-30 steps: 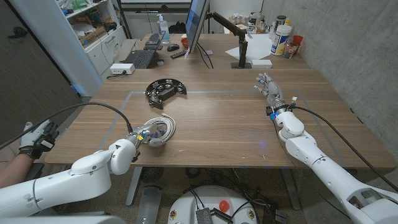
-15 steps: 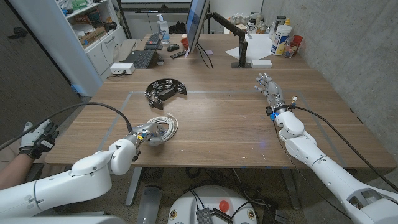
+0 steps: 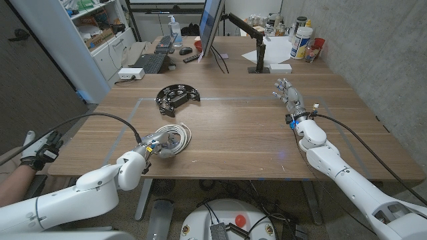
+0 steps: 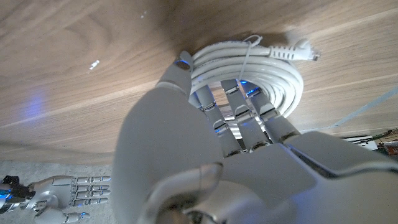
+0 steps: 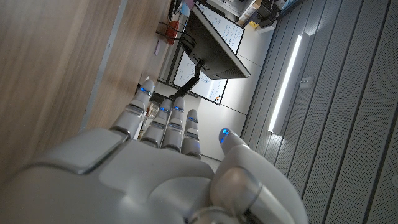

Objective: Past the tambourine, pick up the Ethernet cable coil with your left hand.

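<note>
Left robot hand (image 4: 205, 149) on Ethernet cable coil (image 3: 176, 139), fingers through centre hole, gripping inner turns. Coil on counter (image 3: 240, 133), near side of tambourine (image 3: 177, 99). Light, floppy, tie-bound; hook bundle, expect sag.

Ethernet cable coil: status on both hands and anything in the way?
Left hand fingers through the Ethernet cable coil, gripping it at table level. Right hand open, idle above table. Tambourine beyond, clear of the coil.
</note>
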### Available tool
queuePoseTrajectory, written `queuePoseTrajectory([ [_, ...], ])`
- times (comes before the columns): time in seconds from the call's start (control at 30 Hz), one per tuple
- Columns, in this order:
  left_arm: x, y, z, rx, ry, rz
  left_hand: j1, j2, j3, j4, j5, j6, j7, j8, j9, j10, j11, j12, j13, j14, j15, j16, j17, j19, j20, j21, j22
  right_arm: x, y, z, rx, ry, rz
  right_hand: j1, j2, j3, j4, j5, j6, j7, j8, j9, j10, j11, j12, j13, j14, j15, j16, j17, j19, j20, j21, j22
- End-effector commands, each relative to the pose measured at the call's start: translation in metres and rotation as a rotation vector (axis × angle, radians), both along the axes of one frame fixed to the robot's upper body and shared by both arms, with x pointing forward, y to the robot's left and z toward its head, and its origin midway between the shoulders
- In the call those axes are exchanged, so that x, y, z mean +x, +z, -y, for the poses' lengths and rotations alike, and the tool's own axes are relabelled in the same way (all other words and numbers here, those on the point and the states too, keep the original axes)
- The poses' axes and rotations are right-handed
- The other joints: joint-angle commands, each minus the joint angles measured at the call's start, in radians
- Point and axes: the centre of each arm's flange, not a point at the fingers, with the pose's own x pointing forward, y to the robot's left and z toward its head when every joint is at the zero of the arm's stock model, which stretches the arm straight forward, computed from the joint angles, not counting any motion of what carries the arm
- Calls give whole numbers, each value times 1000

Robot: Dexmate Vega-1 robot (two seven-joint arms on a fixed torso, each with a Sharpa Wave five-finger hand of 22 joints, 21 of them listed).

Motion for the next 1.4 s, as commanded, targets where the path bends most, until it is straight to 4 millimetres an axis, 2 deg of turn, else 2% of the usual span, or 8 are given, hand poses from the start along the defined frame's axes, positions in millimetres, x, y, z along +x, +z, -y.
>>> queuePoseTrajectory([
  [0.03,-2,-2,-2,-18,-4,26,169,148,-9,4,7,30,3,20,71,23,-2,15,-7,34,-166,0,33,8,-5,25,16,0,0,0,0,0,1,11,-1,1,-3,1,3,0,5,-1,-2,-1,8,1,-2,-12,7,3,5,-2,1,2],
  [0.53,-5,1,-5,-37,-5,57,199,142,-16,3,11,64,8,33,69,35,-2,23,-33,59,-165,-15,43,-6,-18,66,46,0,1,0,-1,1,1,11,0,1,-3,1,3,0,4,-1,-2,-2,8,1,-3,-12,7,3,5,-2,1,2],
  [0.67,-6,2,-5,-40,-5,65,199,138,-19,6,13,78,9,36,65,45,-1,28,-41,70,-164,-22,42,-4,-28,78,52,0,1,0,-1,1,2,12,-1,1,-3,1,3,-1,5,-1,-2,-2,8,1,-3,-11,7,3,5,-2,1,2],
  [1.03,-12,8,-9,-68,-4,109,197,125,-26,9,19,103,2,42,55,69,0,36,-62,104,-164,-36,38,5,-33,107,63,-1,0,0,-3,0,1,11,-1,0,-3,1,3,0,4,-1,-3,-1,8,1,-3,-11,8,3,4,-2,1,2],
  [1.17,-15,9,-10,-79,-6,127,195,123,-29,11,21,107,10,42,51,73,-1,36,-72,118,-165,-41,39,6,-35,120,69,-1,0,0,-5,0,-1,11,-1,0,-3,1,3,0,4,-1,-2,-2,8,1,-3,-10,7,3,5,-2,1,2],
  [1.4,-17,12,-10,-73,-3,129,193,121,-33,12,22,112,7,43,49,77,-1,37,-83,126,-166,-49,40,3,-38,133,75,-1,0,0,-3,-2,-1,11,-1,0,-3,1,3,0,4,-1,-1,0,8,1,-4,-11,7,3,4,-2,1,2],
])
